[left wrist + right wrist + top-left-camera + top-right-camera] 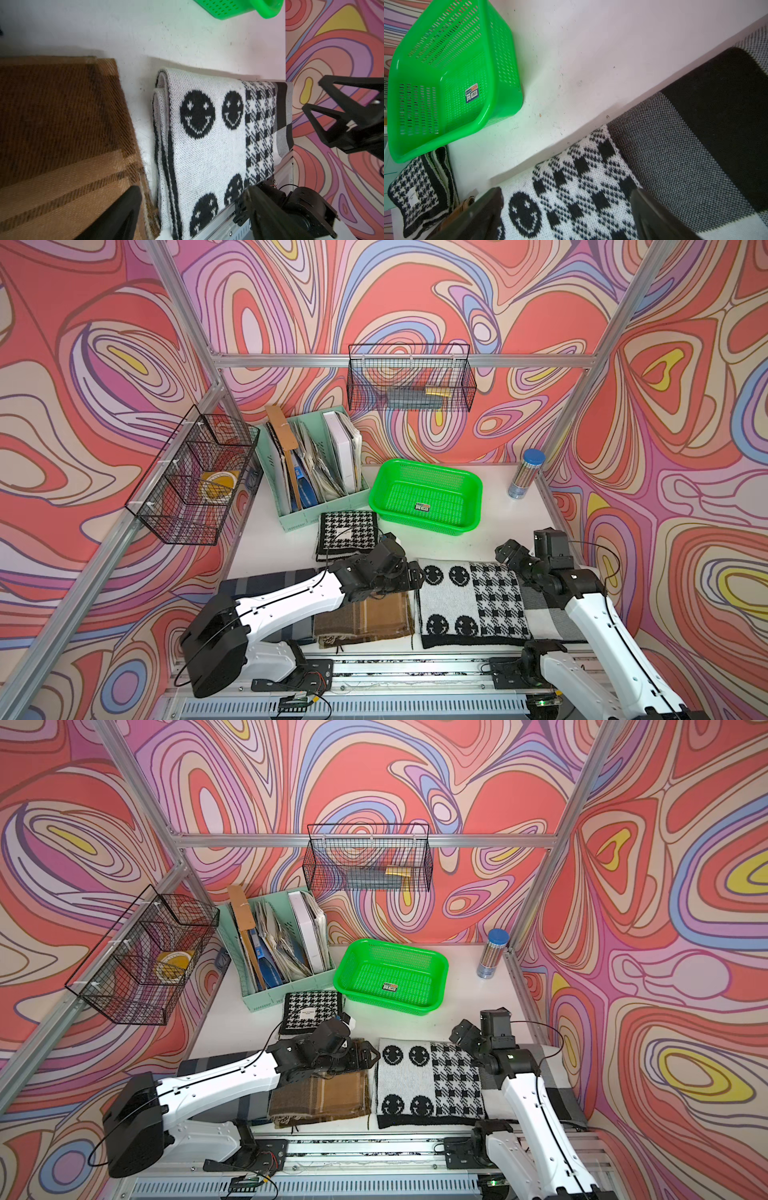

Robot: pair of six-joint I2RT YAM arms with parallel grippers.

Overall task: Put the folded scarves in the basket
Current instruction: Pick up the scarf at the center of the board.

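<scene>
**Q:** Near row: which step is shown?

**A:** Reach before grasp. The left gripper [413, 576], jaws apart and empty, straddles the left edge of the folded black-and-white smiley knit scarf [453, 605], probably the one to move. The right gripper [565, 191], spread wide, hovers over its far right part.

**Q:** Next move, and obstacles?

**A:** Pinch all layers, lift, carry far. The brown plaid folded scarf [365, 618] lies just left. Farther off, the small houndstooth folded scarf [347, 531] sits just beside the bright green perforated plastic basket [419, 521], which holds no scarf.

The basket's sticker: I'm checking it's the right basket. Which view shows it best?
The right wrist view: the sticker is close, its barcode visible. In both top views it is tiny. The left wrist view catches only a basket corner.
</scene>
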